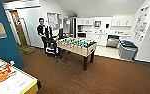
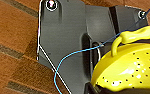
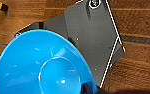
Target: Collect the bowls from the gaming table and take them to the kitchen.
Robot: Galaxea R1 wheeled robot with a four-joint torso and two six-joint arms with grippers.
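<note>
Brown wood-look flooring runs ahead to the white kitchen (image 1: 103, 30) at about one o'clock, beyond the foosball table (image 1: 77, 46) and a person (image 1: 44, 31) at eleven. The gaming table (image 1: 28, 86), white-topped and yellow-edged, sits at eight o'clock. In the left wrist view the perforated yellow-green bowl (image 2: 126, 67) hangs close under the camera; in the right wrist view, the blue bowl (image 3: 41, 65). Both look carried, though I cannot tell how either gripper's fingers stand. Light, stiff, glossy plastic will likely slip; the rim or handle loop seems the best hold.

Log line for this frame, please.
left: yellow perforated plastic bowl | right: bright blue plastic bowl | ahead: foosball table, kitchen
</note>
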